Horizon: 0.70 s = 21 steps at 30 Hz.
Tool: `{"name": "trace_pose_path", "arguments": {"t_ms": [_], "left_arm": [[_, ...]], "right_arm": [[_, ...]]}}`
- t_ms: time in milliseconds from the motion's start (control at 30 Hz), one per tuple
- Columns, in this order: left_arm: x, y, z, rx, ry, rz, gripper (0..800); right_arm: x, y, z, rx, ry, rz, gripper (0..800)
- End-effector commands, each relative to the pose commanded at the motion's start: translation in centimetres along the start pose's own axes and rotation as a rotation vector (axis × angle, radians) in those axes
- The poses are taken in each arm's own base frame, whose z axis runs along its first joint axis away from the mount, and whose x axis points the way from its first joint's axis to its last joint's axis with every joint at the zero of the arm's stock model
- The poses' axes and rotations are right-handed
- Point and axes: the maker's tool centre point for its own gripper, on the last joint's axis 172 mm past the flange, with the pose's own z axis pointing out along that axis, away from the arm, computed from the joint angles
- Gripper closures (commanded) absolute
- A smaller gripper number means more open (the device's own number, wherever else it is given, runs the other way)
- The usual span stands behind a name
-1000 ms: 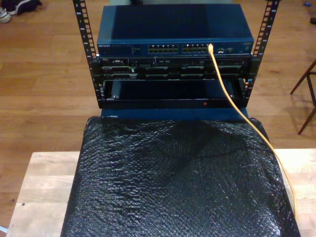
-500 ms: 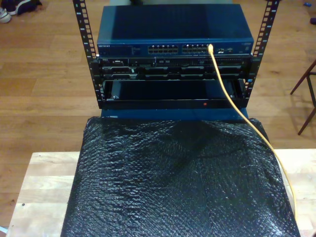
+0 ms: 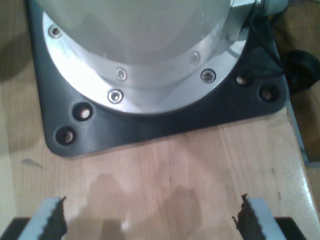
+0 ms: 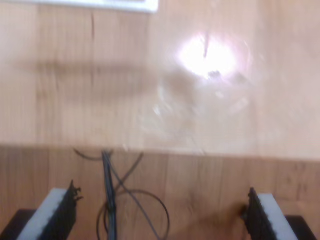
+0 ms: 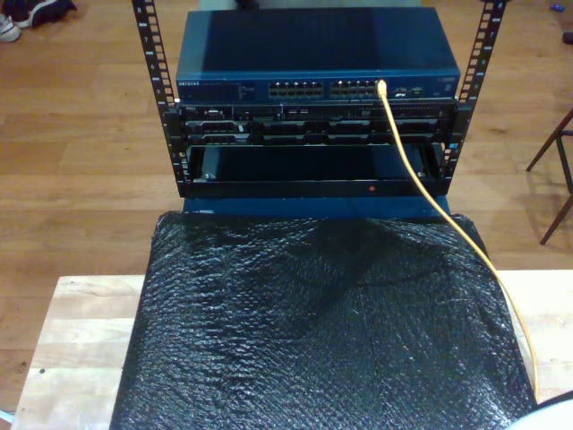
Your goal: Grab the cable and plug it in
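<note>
At switch front, cable (image 5: 405,152) plugged into port toward exterior view's right, trailing over black wrap (image 5: 322,331) toward that view's lower right. First gripper (image 3: 149,220) spread apart above wooden table (image 3: 165,175), near arm base (image 3: 150,75). Second gripper (image 4: 160,215) likewise apart, empty. Switch (image 5: 313,54) label unreadable.

The cable (image 5: 421,184) is long, thin and yellow-orange. One end is seated in a port at the exterior view's right end of the blue switch's (image 5: 318,54) port row. From there it descends past the rack front, crosses the black padded cover (image 5: 322,331), and runs off toward the exterior view's lower right.
</note>
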Motion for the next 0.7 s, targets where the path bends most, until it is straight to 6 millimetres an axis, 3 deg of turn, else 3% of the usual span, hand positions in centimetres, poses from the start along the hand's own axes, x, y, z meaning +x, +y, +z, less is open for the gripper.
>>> {"name": "trace_pose_path", "arguments": {"t_ms": [167,700], "left_arm": [[0.0,0.0,0.0,0.0,0.0,0.0,1],[0.0,0.0,0.0,0.0,0.0,0.0,0]], "right_arm": [[0.5,-0.5,2.2,0.002,-0.001,0.008,0],[0.6,-2.4,6.6,0.004,-0.045,0.002,0]]}}
